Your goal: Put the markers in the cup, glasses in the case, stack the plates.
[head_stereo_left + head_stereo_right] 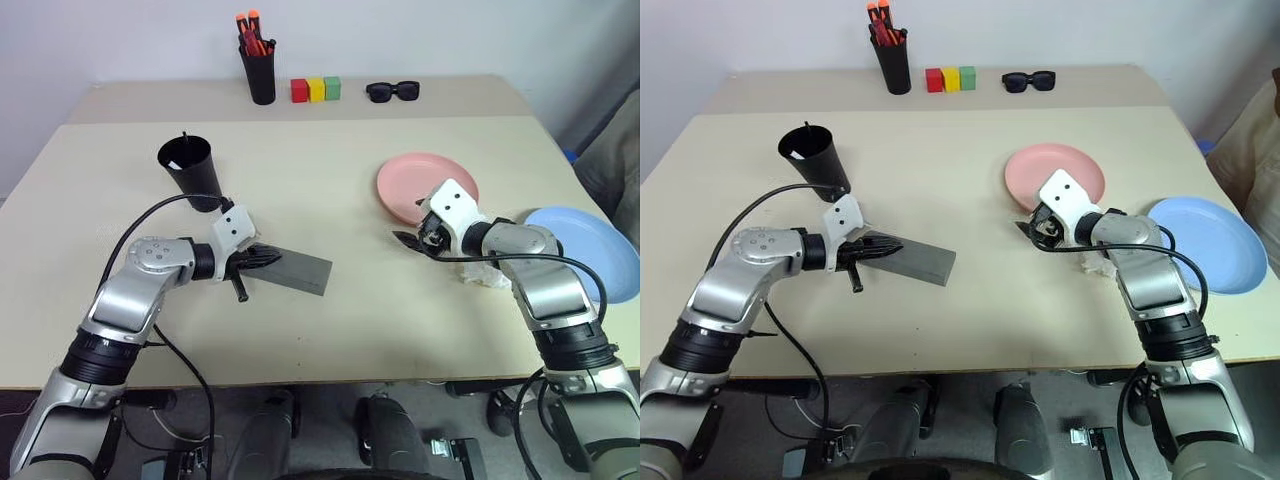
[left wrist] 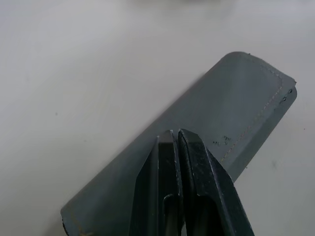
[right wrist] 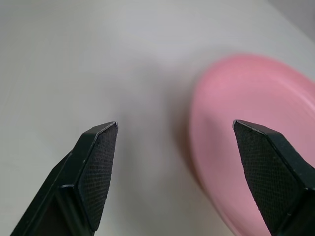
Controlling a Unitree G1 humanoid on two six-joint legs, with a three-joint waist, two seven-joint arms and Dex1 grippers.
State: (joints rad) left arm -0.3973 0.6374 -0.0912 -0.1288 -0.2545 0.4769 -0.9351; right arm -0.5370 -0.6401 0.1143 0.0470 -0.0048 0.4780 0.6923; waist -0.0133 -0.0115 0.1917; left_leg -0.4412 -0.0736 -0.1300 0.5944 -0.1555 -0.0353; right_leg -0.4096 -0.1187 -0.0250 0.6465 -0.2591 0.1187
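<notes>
The grey case (image 1: 298,268) lies with its lid down on the table's near left. My left gripper (image 1: 264,257) is shut with nothing in it, its tips over the case's lid (image 2: 236,103). The black cup (image 1: 190,168) stands upright behind that arm, and a thin tip pokes above its rim; the markers are otherwise hidden. The pink plate (image 1: 428,186) lies at middle right and the light blue plate (image 1: 592,250) at the right edge. My right gripper (image 1: 408,240) stands open at the pink plate's near rim (image 3: 256,132), holding nothing. The glasses are at the back.
At the back stand a narrow black pen holder (image 1: 262,72) with orange-capped pens, red, yellow and green blocks (image 1: 316,90), and black sunglasses (image 1: 392,91). A crumpled white scrap (image 1: 487,277) lies under my right forearm. A person's sleeve (image 1: 1255,130) shows at the right edge.
</notes>
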